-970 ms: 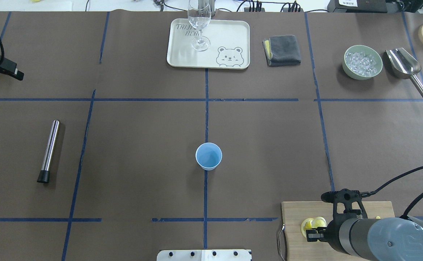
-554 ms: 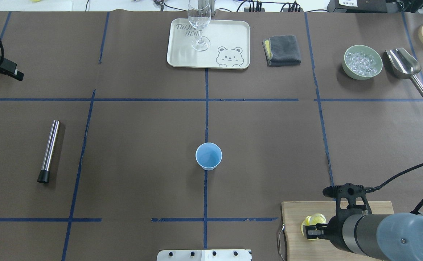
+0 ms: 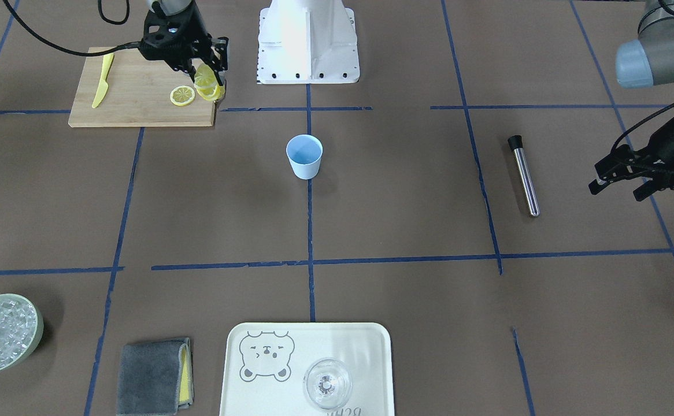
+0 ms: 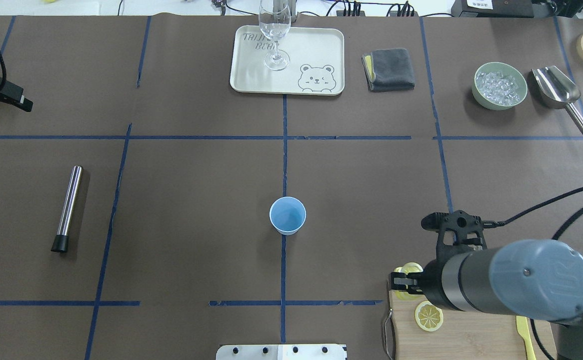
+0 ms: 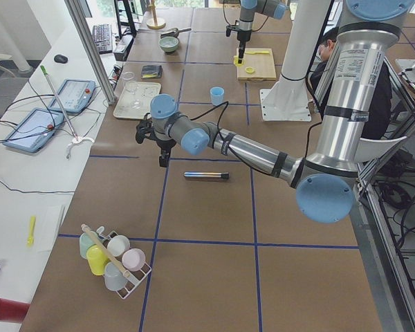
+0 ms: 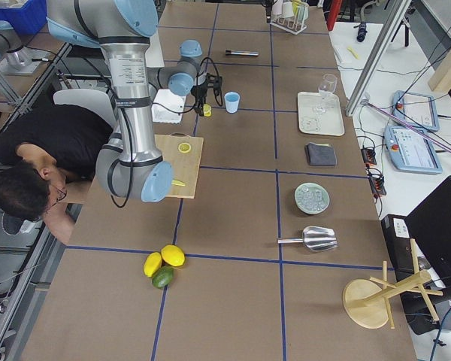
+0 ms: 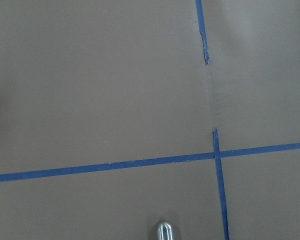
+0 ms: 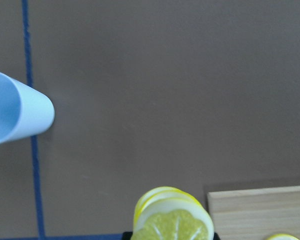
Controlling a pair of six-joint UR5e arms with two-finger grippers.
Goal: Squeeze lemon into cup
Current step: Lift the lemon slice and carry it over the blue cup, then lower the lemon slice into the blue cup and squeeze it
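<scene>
lemon (image 3: 206, 81) over board (image 3: 140, 92) corner, cup (image 3: 304, 156) well apart

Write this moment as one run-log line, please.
right gripper: shut on lemon, at board corner | cup: upright, mid-table, lemon not yet over it | left gripper: open, away from both

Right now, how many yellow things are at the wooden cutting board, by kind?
Round yellow lemon pieces with pale cut faces, held in the right tool: 2
Thin flat yellow lemon slice, on the wooden cutting board: 1
Flat yellow plastic knife, on that board: 1
Total: 4
</scene>
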